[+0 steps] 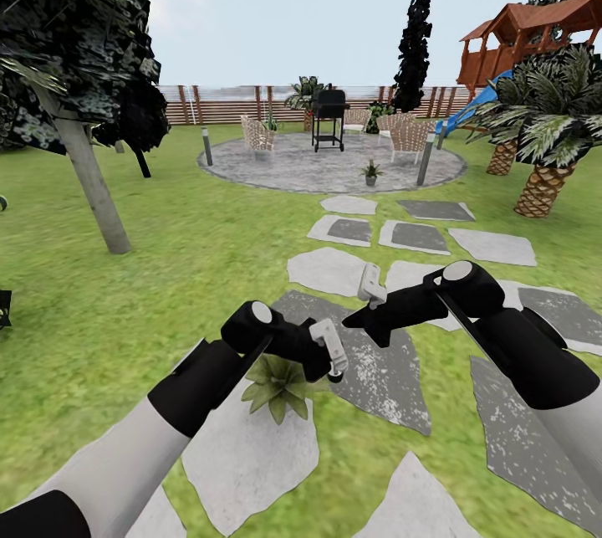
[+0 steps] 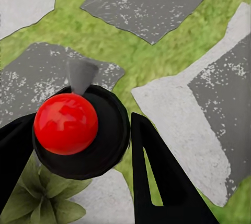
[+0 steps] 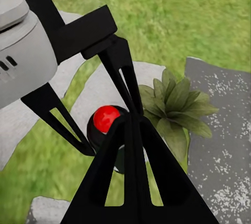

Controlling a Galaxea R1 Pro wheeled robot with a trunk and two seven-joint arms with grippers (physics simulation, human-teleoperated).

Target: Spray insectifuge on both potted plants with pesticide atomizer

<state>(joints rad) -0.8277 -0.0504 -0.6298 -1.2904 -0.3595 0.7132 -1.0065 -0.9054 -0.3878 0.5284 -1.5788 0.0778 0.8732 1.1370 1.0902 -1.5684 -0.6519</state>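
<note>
The pesticide atomizer (image 2: 78, 130), seen end-on as a dark round body with a red tip, is clasped between the fingers of the left gripper (image 2: 83, 145) just above the near potted plant (image 1: 278, 385), a rosette of pointed green leaves on a pale stepping stone (image 1: 242, 454). The right gripper (image 3: 130, 145) is seen closed, with nothing held. A second potted plant (image 1: 370, 172) stands far off on the round paved patio (image 1: 276, 166), beyond the lawn (image 1: 192, 237), before a wooden slat fence (image 1: 226, 101).

The leaves hide the near potted plant's (image 1: 280, 387) pot — the far plant (image 1: 370, 171) too small for detail.
</note>
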